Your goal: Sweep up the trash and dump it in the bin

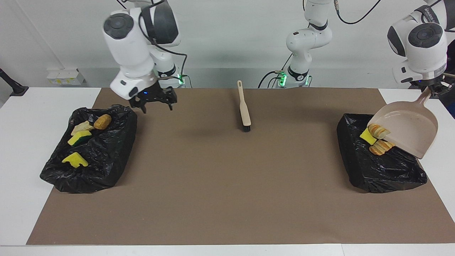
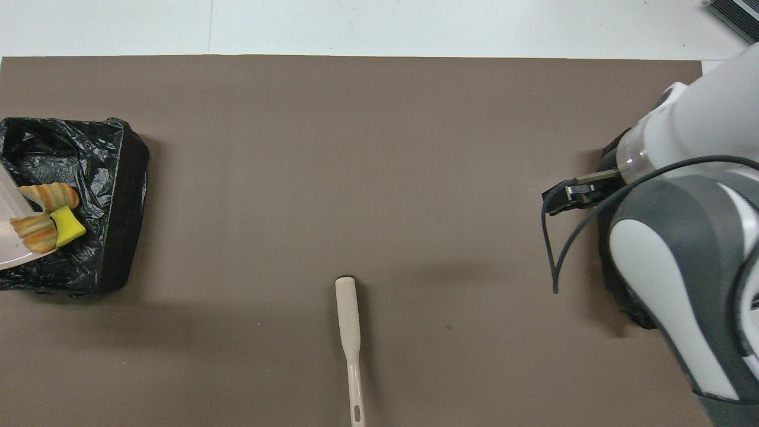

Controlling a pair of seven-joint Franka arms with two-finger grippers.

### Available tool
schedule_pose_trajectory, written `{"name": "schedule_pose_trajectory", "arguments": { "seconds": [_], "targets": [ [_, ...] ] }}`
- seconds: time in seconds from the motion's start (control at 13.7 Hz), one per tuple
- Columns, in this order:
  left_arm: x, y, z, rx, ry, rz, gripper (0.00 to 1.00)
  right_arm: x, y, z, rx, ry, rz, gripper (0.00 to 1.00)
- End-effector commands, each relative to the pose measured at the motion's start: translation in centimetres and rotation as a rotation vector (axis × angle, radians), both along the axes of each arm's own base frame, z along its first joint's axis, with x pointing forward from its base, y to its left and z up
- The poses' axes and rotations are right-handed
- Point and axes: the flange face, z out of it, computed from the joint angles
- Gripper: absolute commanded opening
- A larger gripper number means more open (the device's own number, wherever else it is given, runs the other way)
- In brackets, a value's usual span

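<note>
Ridged croissants (image 1: 379,139) slide off smooth dustpan (image 1: 408,126).

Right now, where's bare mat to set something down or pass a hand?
Bare mat lies between the brush and each bin, and across the whole strip farther from the robots. Crowded: the left-end bin, where the left gripper tips the dustpan and trash spills; the right-end bin, with the open right gripper beside it.
</note>
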Motion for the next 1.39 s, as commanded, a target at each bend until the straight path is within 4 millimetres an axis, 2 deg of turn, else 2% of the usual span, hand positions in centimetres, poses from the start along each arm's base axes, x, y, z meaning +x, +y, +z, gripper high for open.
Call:
{"name": "schedule_pose_trajectory", "arguments": {
  "seconds": [0.0,0.22,0.29,0.37,0.59,0.73,0.8,0.88,0.95,1.17,1.32],
  "targets": [
    [1.0,0.2,2.2,0.120,0.058,0.014,0.00,-0.9,-2.8,1.7,-0.025,-0.004,0.004,1.00],
    [3.1,-3.4,3.7,0.200,0.115,0.042,0.00,-1.7,-6.7,2.8,-0.015,0.010,-0.103,1.00],
    [3.4,-3.7,4.4,0.197,0.108,0.066,0.00,-2.1,-7.9,3.2,-0.015,0.024,-0.125,1.00],
    [3.6,-3.5,4.3,0.198,0.107,0.078,0.00,-2.2,-8.2,4.5,-0.013,0.017,-0.130,1.00],
    [3.6,-4.0,5.1,0.141,0.104,0.122,0.00,-2.8,-8.4,5.6,-0.017,0.004,-0.132,1.00],
    [3.7,-5.1,6.1,-0.029,0.050,0.173,0.00,-2.8,-7.9,5.6,-0.017,0.001,-0.123,1.00],
    [3.7,-5.9,5.9,-0.094,0.013,0.211,0.00,-2.8,-7.8,5.6,-0.017,0.001,-0.122,1.00],
    [3.7,-6.8,5.7,-0.150,-0.044,0.274,0.00,-2.8,-7.9,5.6,-0.017,0.001,-0.123,1.00],
    [3.8,-8.7,5.2,-0.228,-0.091,0.329,0.00,-2.8,-8.0,5.6,-0.017,0.001,-0.126,1.00],
    [3.9,-11.4,4.2,-0.383,-0.155,0.455,0.00,-2.8,-8.0,5.5,-0.017,0.003,-0.125,1.00],
    [3.8,-15.2,3.2,-0.437,-0.169,0.506,0.00,-2.8,-8.0,5.5,-0.017,0.003,-0.125,1.00]
  ]
}}
